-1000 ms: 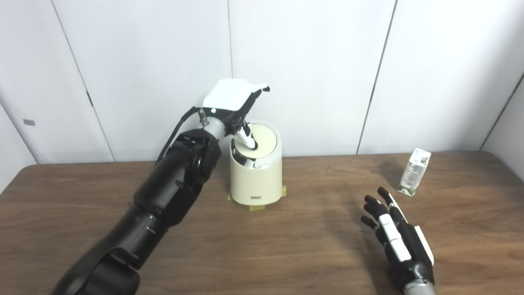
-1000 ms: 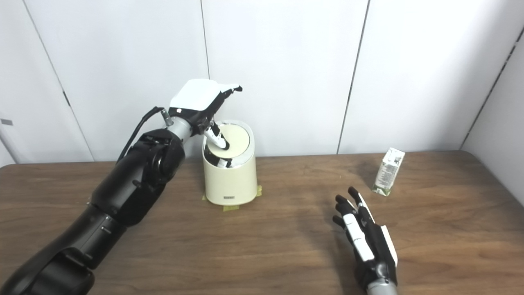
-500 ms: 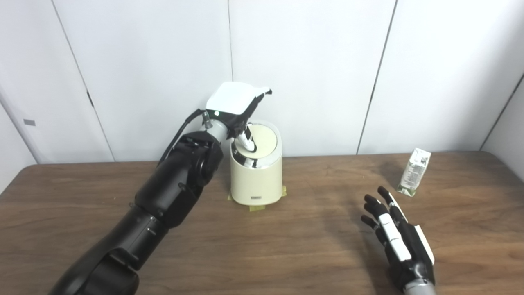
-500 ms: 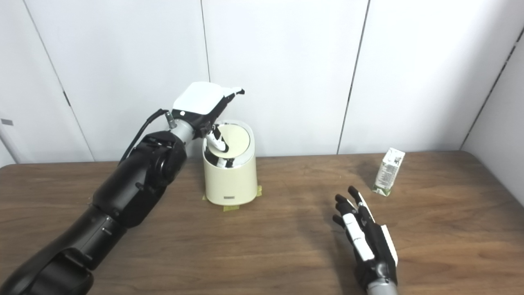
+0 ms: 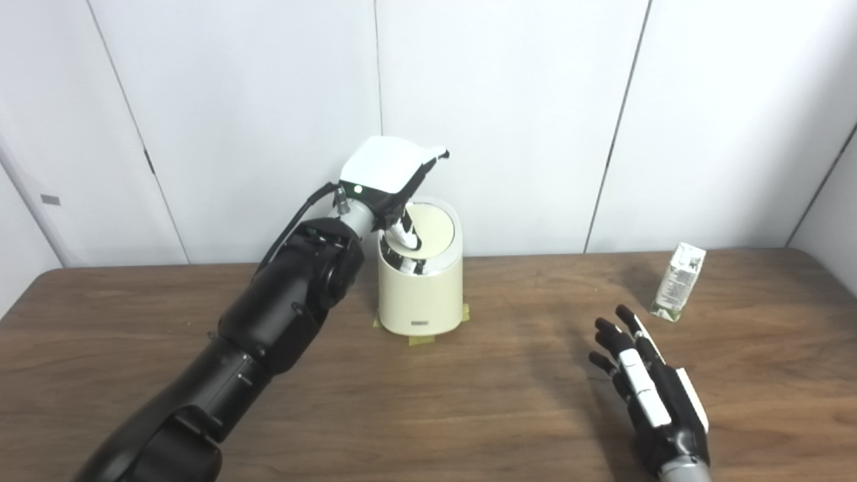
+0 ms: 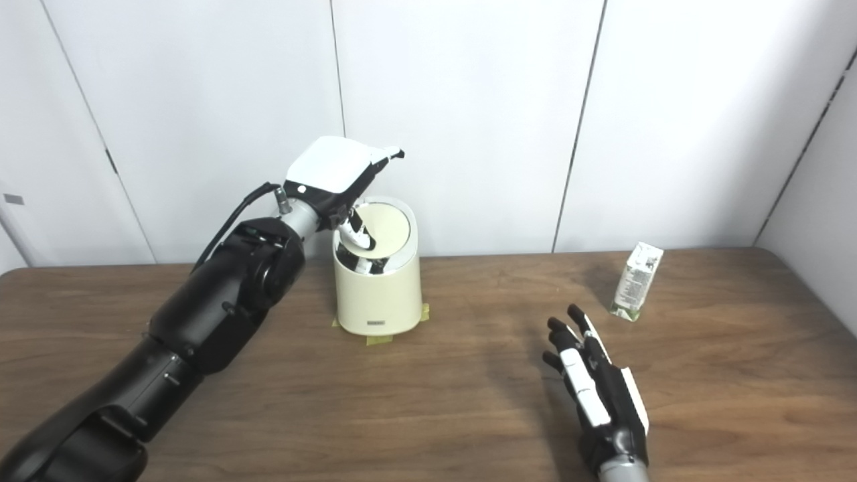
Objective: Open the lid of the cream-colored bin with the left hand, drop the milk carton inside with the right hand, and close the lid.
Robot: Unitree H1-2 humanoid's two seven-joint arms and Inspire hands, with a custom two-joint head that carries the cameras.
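The cream-colored bin [image 5: 420, 294] stands on the wooden table at the back, left of centre. Its round lid [image 5: 434, 229] is tilted up toward me but shut, with dark reflections in the shiny rim at its lower left. My left hand [image 5: 387, 167] is above the bin's left side. One finger [image 5: 407, 235] lies on the lid's face, but the hand does not grip the lid. The milk carton [image 5: 677, 281] stands upright at the far right. My right hand [image 5: 641, 381] is open and empty, palm down, well above the table, short of the carton.
Strips of yellow tape [image 5: 422, 339] mark the bin's base on the table [image 5: 469, 402]. White wall panels stand close behind the bin. The table's right edge lies well past the carton.
My left hand has shifted slightly right and down over the bin, its fingers still at the lid's edge. The right hand and the carton have not moved.
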